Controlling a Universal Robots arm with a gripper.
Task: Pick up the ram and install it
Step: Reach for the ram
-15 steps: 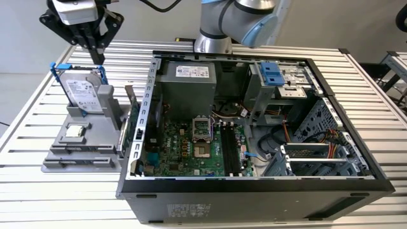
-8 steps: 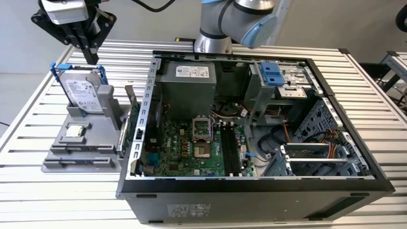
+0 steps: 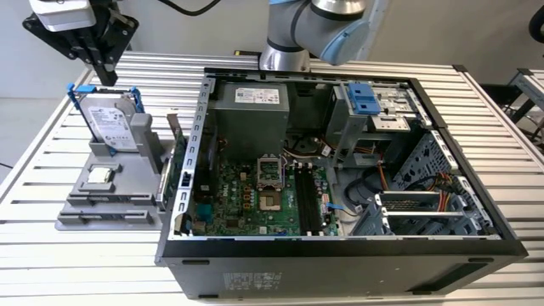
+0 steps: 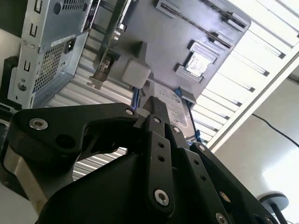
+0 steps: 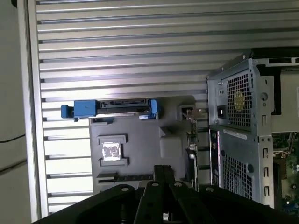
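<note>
Right up against the lens in both wrist views is the gripper [image 4: 155, 103], its black linkage looming large. The fingertips are drawn together with nothing between them. In the exterior view it hangs over the far corner of the bench [image 3: 34, 255] on that view's left, directly above the hard drive [image 3: 111, 124], which stands upright in its blue frame at the far end of the gray holder [image 3: 102, 210].

Now the ram [image 3: 177, 178]: it's parked on its thin edge in the slots at the holder's near end. Its long axis runs left to right in the exterior view, square to the black slots [image 3: 304, 201] on the motherboard inside the computer case. In the first wrist view it shows edge-on as a thin strip at the holder's near end.

The small processor chip [image 3: 102, 173] lies flat in the middle of the holder. The gripper is well apart from the ram, touching nothing.
</note>
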